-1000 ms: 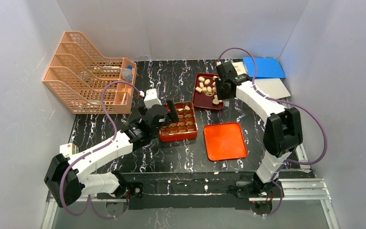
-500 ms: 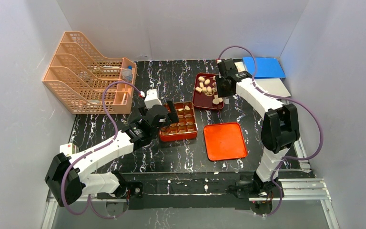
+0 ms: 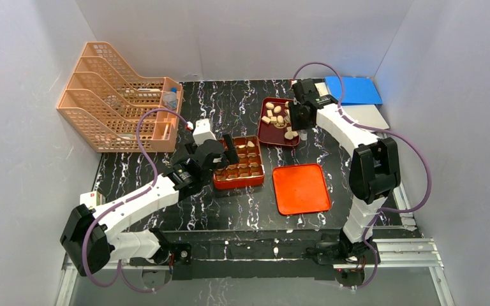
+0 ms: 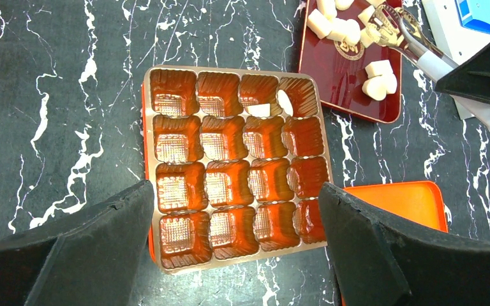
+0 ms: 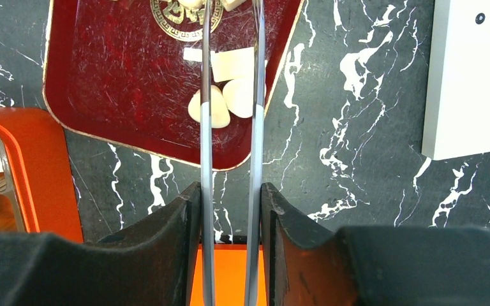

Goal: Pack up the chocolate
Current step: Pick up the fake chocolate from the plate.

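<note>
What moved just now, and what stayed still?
The right arm's elbow swung a little left, nudging the right hand and its metal tongs slightly right over the dark red shallow tray. Nothing was grabbed or dropped. The open left hand, the orange-red compartmented box and the pale chocolate pieces stayed put.

Cream chocolate pieces (image 4: 376, 86) scattered in red tray (image 4: 341, 83); two in box (image 4: 226, 185) compartments
</note>
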You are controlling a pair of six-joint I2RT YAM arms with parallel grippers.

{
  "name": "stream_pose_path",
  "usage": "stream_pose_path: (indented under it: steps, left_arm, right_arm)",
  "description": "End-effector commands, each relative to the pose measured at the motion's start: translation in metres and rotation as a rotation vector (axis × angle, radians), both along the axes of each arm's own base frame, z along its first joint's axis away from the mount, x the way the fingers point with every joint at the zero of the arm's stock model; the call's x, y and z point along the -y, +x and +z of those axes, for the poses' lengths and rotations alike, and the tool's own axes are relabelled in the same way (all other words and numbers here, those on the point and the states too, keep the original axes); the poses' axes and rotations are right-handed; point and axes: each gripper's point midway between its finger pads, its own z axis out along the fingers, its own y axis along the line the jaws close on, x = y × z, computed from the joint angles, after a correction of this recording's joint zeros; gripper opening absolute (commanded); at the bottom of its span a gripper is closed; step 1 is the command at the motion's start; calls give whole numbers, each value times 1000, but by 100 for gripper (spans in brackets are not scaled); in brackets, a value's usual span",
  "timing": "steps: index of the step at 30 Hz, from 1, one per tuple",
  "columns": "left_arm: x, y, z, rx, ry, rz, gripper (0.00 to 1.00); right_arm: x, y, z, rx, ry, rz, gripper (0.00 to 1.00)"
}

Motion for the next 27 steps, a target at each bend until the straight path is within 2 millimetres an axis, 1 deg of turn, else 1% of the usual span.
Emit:
stream_pose_path:
  steps: [1,11,20,27]
  left_arm:
    - [-4,1,-1,5,8,16,98]
    - [-5,1,0,7,9,18,98]
    - [-6,1,-3,2,8,17,98]
    - [-7,2,-4,1,8,20,98]
  right_arm:
    - [-8,17,22,75,42,20,44]
    - [-5,18,12,51,25,13,46]
    - [6,21,11,61,-18,-13,46]
    - [6,20,5,46,-17,-11,46]
